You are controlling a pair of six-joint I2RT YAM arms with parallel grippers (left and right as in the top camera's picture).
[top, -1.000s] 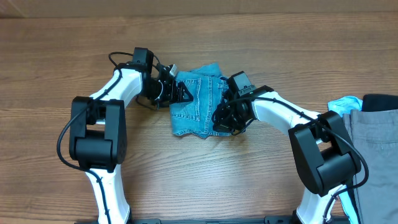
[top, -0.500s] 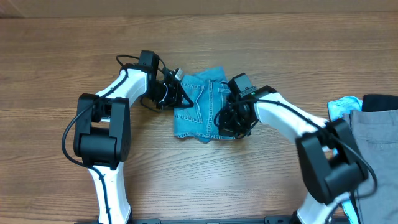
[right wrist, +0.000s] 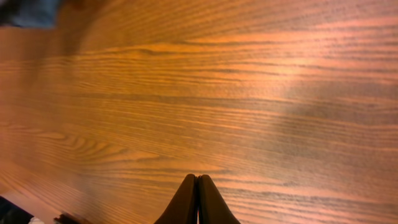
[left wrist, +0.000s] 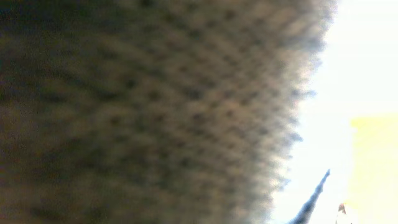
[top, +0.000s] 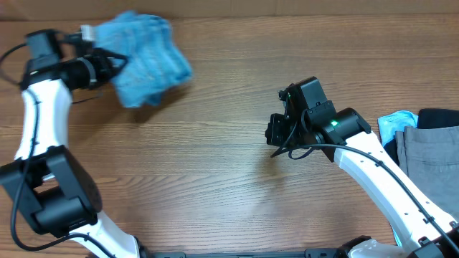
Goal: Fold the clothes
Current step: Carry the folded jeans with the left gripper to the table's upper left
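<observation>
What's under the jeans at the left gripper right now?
Only bare wooden table shows around the blurred jeans; whatever lies directly beneath them is covered. The left wrist view is filled with cloth and shows nothing below.

Overhead cam looks straight down on your brown wood-grain table, far enough to catch both arms, bases at 6 o'clock, w/ the folded light blue denim jeans at 10 o'clock. Left wrist cam sits jammed vs. that same denim: you get blurred weave filling the frame, glare at 3 o'clock. Right wrist cam looks down from well above bare wood, right gripper tips at 6 o'clock; shares tabletop & a blurred bit of denim w/ overhead.
</observation>
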